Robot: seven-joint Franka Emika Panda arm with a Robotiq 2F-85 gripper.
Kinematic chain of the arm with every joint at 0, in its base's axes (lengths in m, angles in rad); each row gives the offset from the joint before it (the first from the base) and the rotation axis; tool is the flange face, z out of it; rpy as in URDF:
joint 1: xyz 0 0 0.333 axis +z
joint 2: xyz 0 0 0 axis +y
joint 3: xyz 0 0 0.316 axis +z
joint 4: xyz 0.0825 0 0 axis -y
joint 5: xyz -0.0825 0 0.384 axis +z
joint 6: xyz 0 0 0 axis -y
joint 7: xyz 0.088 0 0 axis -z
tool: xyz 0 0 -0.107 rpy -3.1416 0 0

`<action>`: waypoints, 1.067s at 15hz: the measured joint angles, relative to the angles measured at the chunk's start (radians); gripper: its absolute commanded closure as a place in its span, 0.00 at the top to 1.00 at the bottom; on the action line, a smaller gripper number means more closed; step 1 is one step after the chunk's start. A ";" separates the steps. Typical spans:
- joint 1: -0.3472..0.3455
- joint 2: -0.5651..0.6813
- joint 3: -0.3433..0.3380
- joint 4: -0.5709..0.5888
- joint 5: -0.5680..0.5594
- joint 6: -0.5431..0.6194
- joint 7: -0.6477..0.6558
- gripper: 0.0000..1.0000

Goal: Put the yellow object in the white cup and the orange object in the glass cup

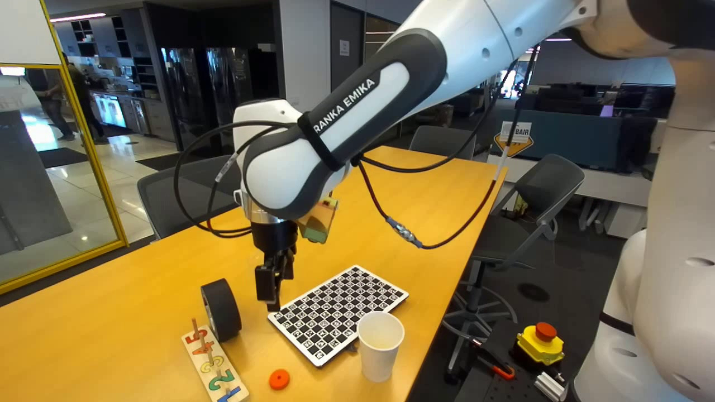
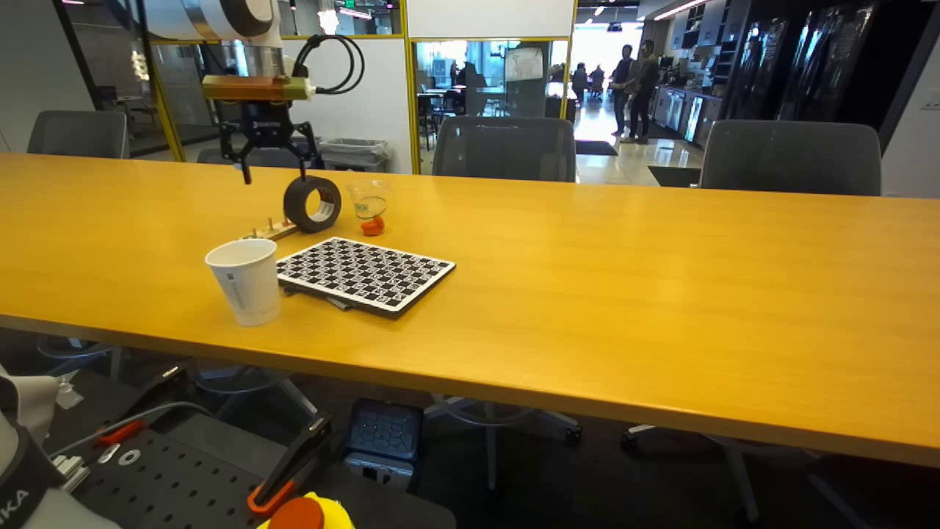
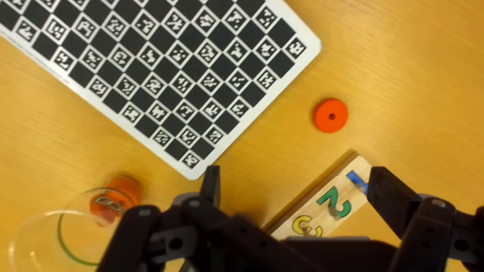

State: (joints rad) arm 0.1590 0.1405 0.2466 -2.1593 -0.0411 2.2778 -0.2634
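The pincer (image 2: pixel 275 180) is spread wide. For the orange disc (image 1: pixel 279 379), left of the white cup (image 1: pixel 380 353), I'd go straight down, then squeeze softly.

Wears smooth white casings (image 1: pixel 475 22) dotted with round screw caps (image 1: pixel 486 53); shows black trim (image 1: pixel 366 72) around a pale inset (image 1: pixel 385 97), printed with white capitals (image 1: pixel 344 105) reading "RANKA EMIKA", cinched by a black strap (image 1: pixel 319 142); sports looping black cables (image 1: pixel 176 178), plus a reddish line (image 1: pixel 372 195) with a silver-and-blue connector (image 1: pixel 403 231); bears an orange-and-green block (image 2: pixel 255 88) below a silver collar (image 2: pixel 257 61); ends in a matte black, many-linked gripper (image 2: pixel 275 177) with round fastenings (image 3: pixel 176 243).
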 measured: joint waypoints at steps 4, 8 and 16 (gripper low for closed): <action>0.068 -0.072 0.039 -0.173 0.003 0.139 0.026 1.00; 0.127 -0.082 0.072 -0.277 -0.061 0.254 0.025 1.00; 0.148 -0.019 0.064 -0.316 -0.260 0.350 0.025 1.00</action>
State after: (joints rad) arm 0.3070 0.1219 0.3104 -2.4750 -0.3009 2.6279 -0.2380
